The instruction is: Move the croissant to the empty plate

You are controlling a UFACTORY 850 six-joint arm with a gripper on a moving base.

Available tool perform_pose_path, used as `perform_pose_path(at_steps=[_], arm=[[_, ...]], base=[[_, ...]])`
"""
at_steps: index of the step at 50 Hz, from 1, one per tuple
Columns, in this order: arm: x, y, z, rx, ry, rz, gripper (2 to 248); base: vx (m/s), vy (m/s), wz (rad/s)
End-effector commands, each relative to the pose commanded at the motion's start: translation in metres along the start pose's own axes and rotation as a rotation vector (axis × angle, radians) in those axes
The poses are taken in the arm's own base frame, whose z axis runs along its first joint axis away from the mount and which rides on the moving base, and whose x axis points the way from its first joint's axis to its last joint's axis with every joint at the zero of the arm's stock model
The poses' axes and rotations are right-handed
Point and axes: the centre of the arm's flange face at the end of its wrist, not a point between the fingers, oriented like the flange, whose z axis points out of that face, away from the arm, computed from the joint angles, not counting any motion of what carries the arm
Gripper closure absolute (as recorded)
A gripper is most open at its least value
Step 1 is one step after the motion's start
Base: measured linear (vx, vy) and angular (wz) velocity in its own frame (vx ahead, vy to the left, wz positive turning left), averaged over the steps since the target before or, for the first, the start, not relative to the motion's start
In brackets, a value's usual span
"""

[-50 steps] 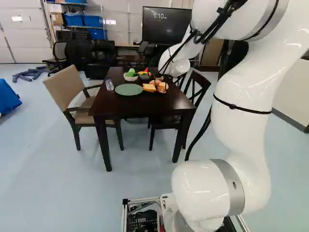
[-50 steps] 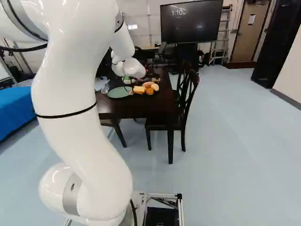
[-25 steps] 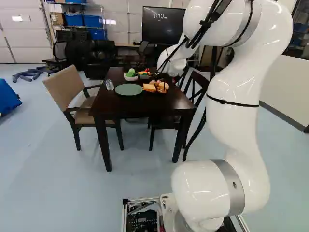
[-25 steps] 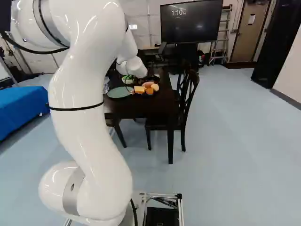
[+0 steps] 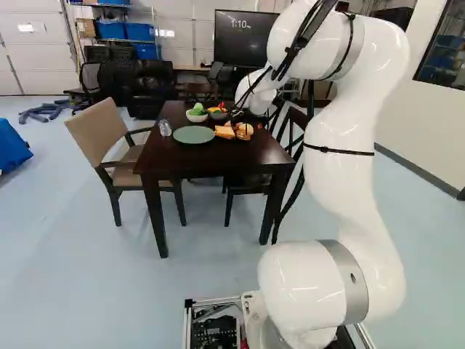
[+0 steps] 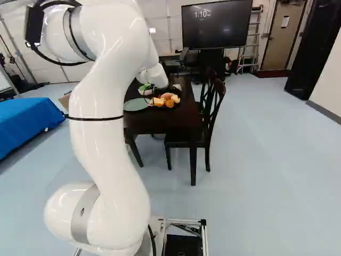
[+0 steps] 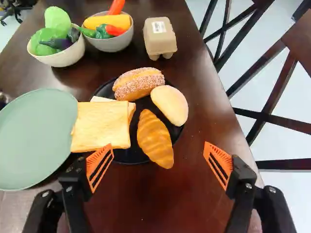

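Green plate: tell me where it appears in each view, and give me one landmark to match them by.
Left base view: on the table, left of and above the picture's middle, the whole top showing.
Right base view: left of and above the middle, close by the arm.
Wrist view: the green plate lies beside the black plate.
Shared landmark: the square bread slice beside it.
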Motion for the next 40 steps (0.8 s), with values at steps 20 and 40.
perform_pose_path(at_steps=[20, 40], arm=[[0.009, 0.002, 0.011, -0.002, 0.012, 0.002, 3], [0.009, 0.002, 0.011, -0.002, 0.012, 0.002, 3]], base=[[0.0, 0.0, 0.0], [0.0, 0.0, 0.0]])
